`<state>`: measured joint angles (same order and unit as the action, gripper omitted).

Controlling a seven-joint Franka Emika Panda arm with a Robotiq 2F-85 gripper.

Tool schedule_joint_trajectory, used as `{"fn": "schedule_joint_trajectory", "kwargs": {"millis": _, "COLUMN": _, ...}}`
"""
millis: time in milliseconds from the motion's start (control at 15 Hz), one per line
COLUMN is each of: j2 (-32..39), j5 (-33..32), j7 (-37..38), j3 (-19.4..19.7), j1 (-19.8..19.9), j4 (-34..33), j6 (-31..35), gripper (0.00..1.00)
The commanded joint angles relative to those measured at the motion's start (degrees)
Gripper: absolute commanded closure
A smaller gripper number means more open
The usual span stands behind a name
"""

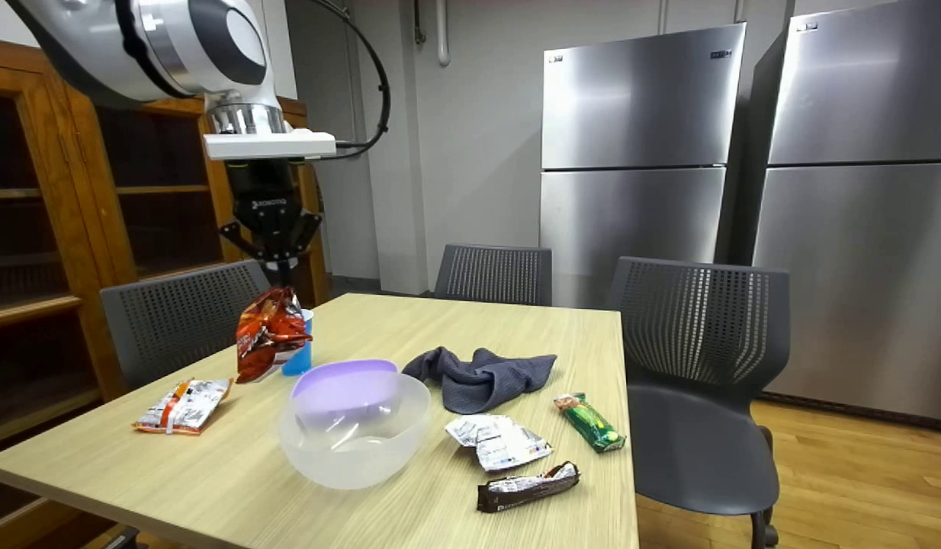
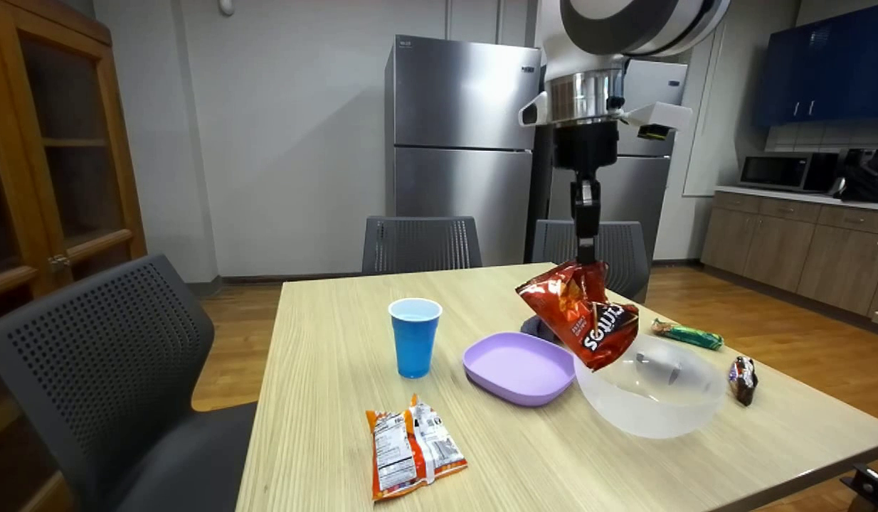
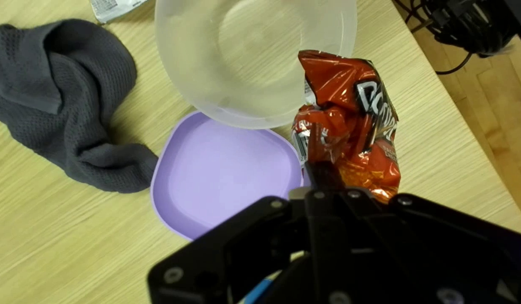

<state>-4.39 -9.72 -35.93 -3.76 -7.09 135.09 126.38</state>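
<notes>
Pale worktop [image 1: 211, 473] below, red chip bag [image 2: 581, 316] hanging aloft

Off to one side of the translucent bowl [image 1: 352, 467], the claw [image 2: 586, 254] is gripping the red chip bag by its upper end, jaws closing it in, and is holding it above the worktop. Picking up is looking complete; letting go is not yet happening. Just beside the bowl, a purple plate [image 2: 519, 366] is resting, while an orange-and-white bag [image 2: 414, 451] is lying well apart from the bowl, ungripped. Higher than the bowl, the arm [image 1: 181, 49] is reaching over, pointing the claw straight down.
</notes>
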Motion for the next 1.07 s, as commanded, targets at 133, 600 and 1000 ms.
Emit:
{"fn": "schedule_joint_trajectory", "kwargs": {"millis": 133, "j2": -1.7, "j5": 1.5, "j7": 0.2, "j3": 3.0, "j1": 3.1, "j4": -0.2, "j6": -3.0, "gripper": 1.00}}
{"fn": "schedule_joint_trajectory", "kwargs": {"millis": 600, "j2": 1.4, "j5": 1.3, "j7": 4.5, "j3": 6.0, "j1": 6.2, "j4": -1.7, "j6": -3.9, "gripper": 1.00}}
{"fn": "schedule_joint_trajectory", "kwargs": {"millis": 1000, "j2": 5.8, "j5": 2.0, "j7": 11.2, "j3": 6.2, "j1": 7.1, "j4": -3.6, "j6": -3.9, "gripper": 1.00}}
